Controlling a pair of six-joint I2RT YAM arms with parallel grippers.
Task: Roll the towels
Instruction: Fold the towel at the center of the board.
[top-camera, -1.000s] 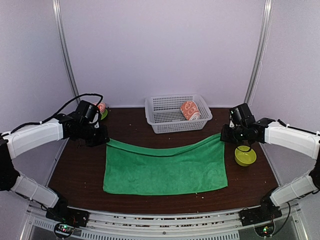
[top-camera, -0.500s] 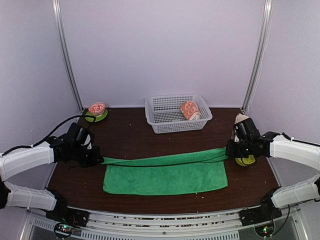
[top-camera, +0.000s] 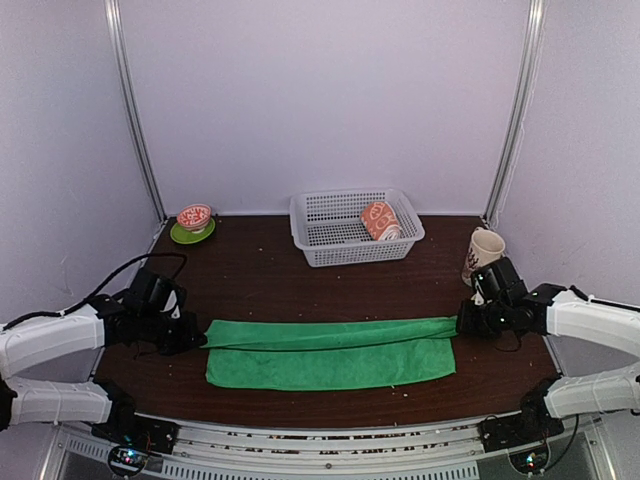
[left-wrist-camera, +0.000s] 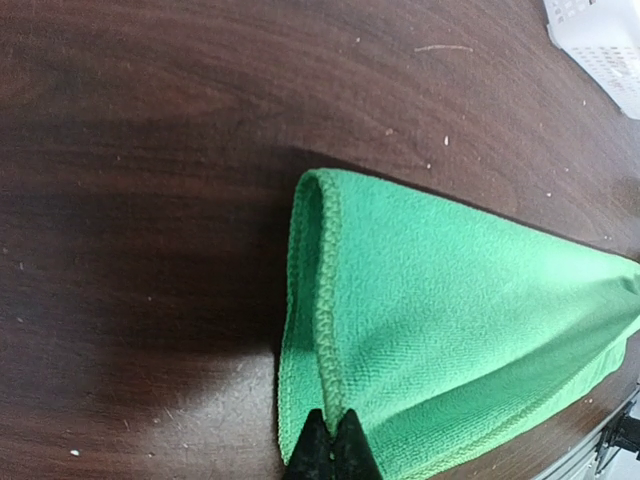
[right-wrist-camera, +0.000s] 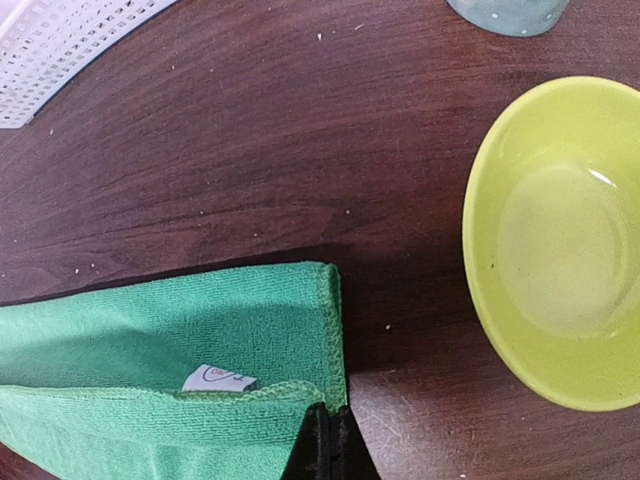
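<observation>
my left claw (left-wrist-camera: 333, 445) and right claw (right-wrist-camera: 328, 442) each clench a corner of the bright green plush towel (top-camera: 330, 352), holding it doubled lengthwise, likely narrowed for rolling.

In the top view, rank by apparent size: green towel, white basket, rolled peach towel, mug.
1. green towel
2. white basket
3. mug and rolled peach towel: they look about alike, so not ranked.
</observation>
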